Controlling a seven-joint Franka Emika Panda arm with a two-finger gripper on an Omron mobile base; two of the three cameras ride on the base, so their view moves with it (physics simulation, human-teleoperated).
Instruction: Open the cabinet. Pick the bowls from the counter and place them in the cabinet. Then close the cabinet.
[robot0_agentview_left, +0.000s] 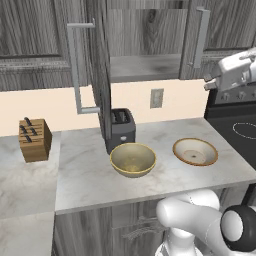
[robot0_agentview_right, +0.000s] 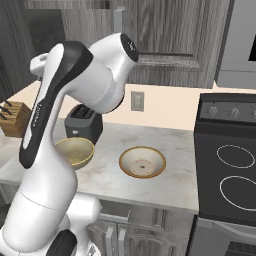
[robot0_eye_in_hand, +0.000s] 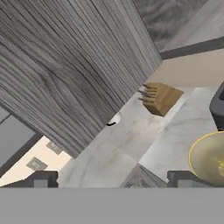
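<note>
The cabinet (robot0_agentview_left: 145, 50) has its left door (robot0_agentview_left: 100, 60) swung wide open, showing a grey shelf; its right door, with the bar handle (robot0_agentview_left: 200, 37), looks shut. On the counter (robot0_agentview_left: 90, 175) sit two bowls. The deep olive-yellow one (robot0_agentview_left: 132, 160) (robot0_agentview_right: 75, 151) (robot0_eye_in_hand: 210, 159) is in front of the toaster, and the shallow tan-rimmed one (robot0_agentview_left: 195, 151) (robot0_agentview_right: 142, 161) is to its right. My hand (robot0_agentview_left: 232, 70) hangs high at the right, level with the cabinet's bottom edge. My gripper (robot0_eye_in_hand: 112, 179) is open and holds nothing; a wood-grain door face looms close before it.
A dark toaster (robot0_agentview_left: 120, 127) stands against the wall under the open door. A wooden knife block (robot0_agentview_left: 34, 140) sits at the counter's left. The black stovetop (robot0_agentview_right: 230, 170) lies to the right of the counter. A wall outlet (robot0_agentview_left: 156, 98) is above the counter.
</note>
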